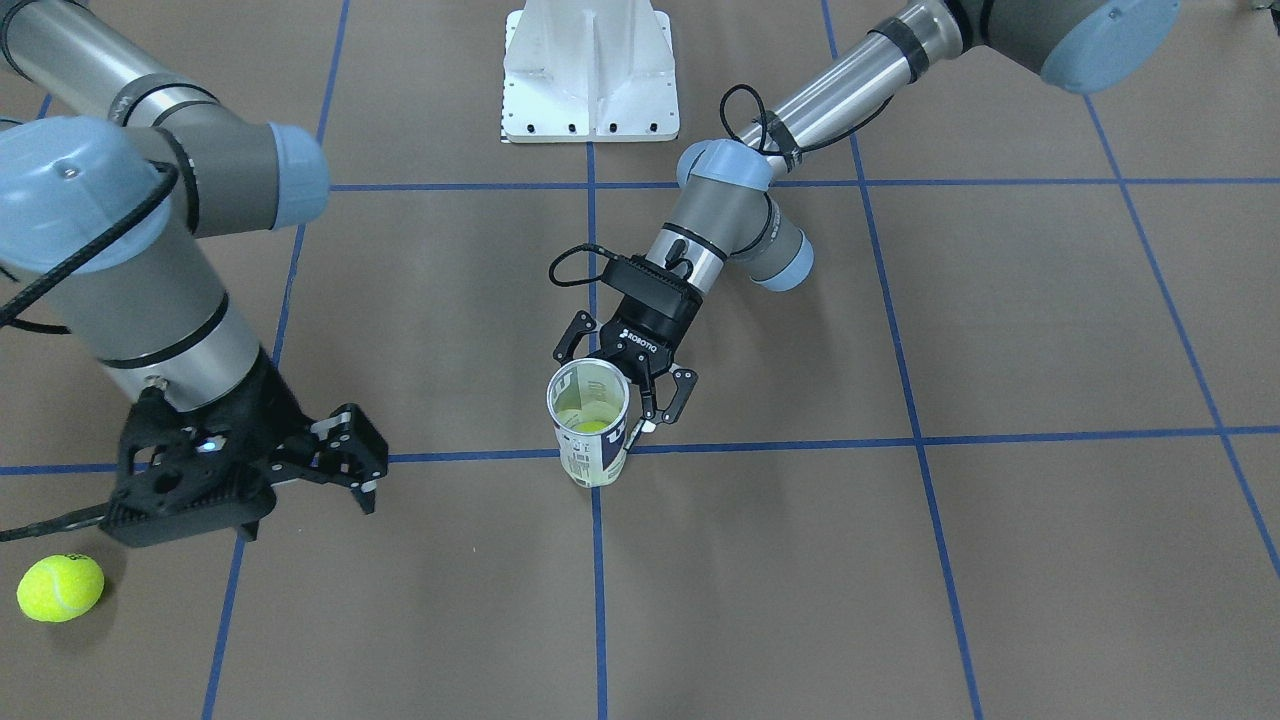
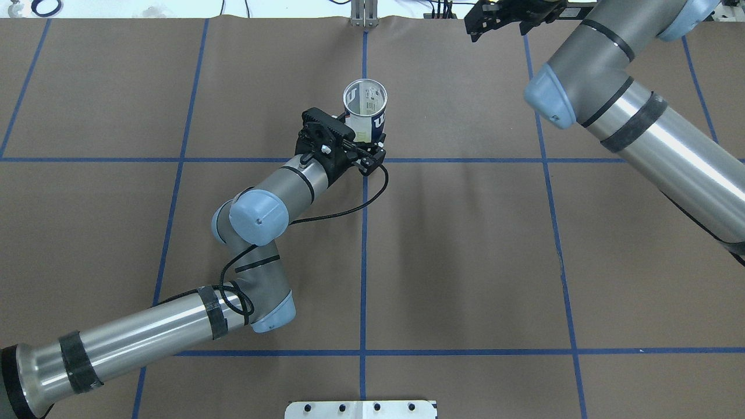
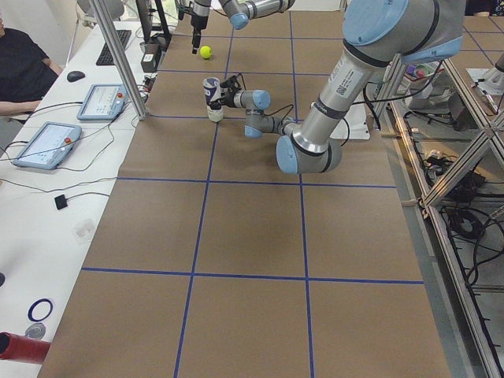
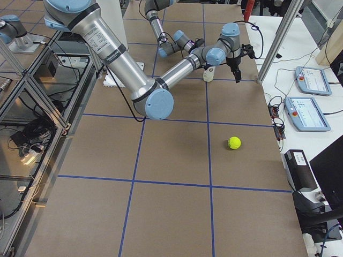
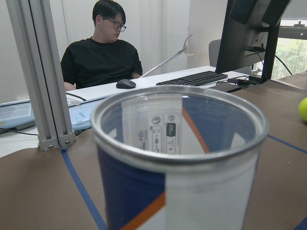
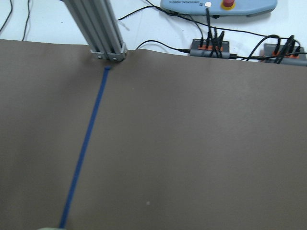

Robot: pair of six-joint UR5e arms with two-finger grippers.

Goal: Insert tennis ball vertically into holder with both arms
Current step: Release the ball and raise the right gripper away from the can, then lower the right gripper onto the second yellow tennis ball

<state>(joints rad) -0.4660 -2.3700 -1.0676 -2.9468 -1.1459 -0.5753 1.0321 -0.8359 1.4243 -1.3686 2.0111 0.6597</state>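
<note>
My left gripper is open around the upright holder at mid-table while my right gripper hangs spread and empty beside the tennis ball, so 1 clumsy descent could nudge that ball rolling off.

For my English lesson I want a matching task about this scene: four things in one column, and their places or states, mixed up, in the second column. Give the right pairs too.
Things
1. holder
2. tennis ball
3. right gripper
4. white base

Places or states
A. open, with nothing between its fingers
B. lying loose on the brown table
C. at the robot's side of the table, on the centre line
D. standing upright, its mouth open, with the left gripper at it

Right pairs: 1-D, 2-B, 3-A, 4-C
</note>
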